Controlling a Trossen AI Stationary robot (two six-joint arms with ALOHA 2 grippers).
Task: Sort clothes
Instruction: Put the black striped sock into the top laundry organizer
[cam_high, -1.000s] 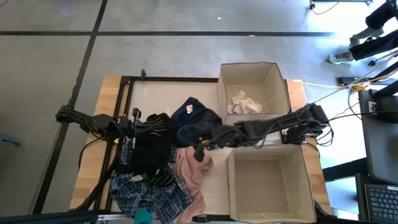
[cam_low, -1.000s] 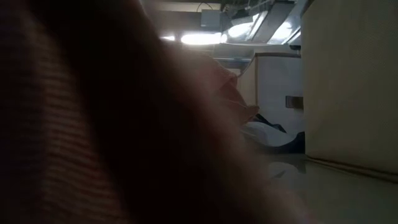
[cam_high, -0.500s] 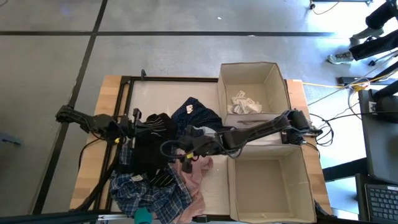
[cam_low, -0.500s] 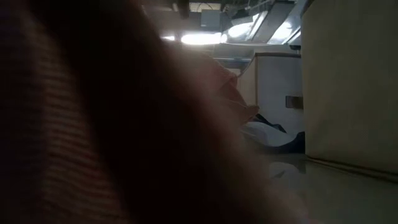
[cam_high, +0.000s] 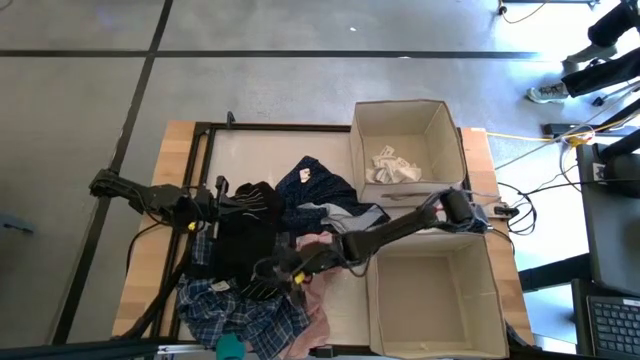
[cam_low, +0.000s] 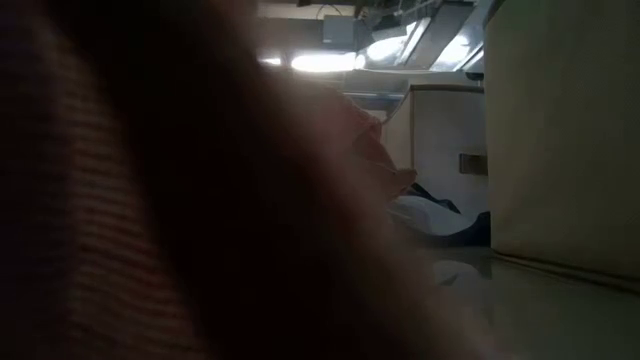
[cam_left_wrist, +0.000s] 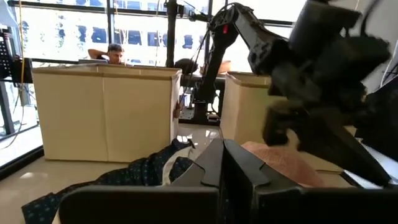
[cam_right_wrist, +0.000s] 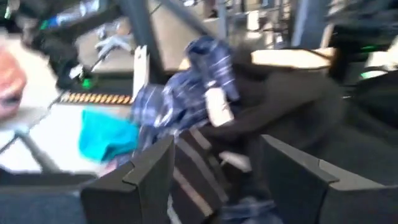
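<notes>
The left end effector (cam_high: 212, 207) sits at the left edge of the clothes heap on the worktop (cam_high: 170, 160), its fingers closed together with nothing seen between them; the black garment (cam_high: 245, 235) lies just beside it toward the centre of the worktop, and its wrist view looks over the navy garment (cam_left_wrist: 134, 177) toward two beige boxes. The blue-white plaid garment (cam_high: 240, 310) spreads at the near edge of the worktop, near and below the black garment in the high view, with the small teal piece (cam_high: 231, 347) at its near edge. The right end effector (cam_high: 268, 270) is stretched far across from the right side and hovers low over the striped edge of the black garment, where it meets the plaid; its fingers (cam_right_wrist: 149, 174) stand apart and hold nothing, the striped dark fabric showing between them in its wrist view. Just to its right lies the pink garment (cam_high: 320, 275), partly under the right arm. Beyond the arm lie the navy garment and the grey-blue garment (cam_high: 340, 213). Farther right stand two cardboard boxes: the far box (cam_high: 405, 115) holds the cream-white garment (cam_high: 393, 166), and the near box (cam_high: 435, 300) shows a bare floor.
</notes>
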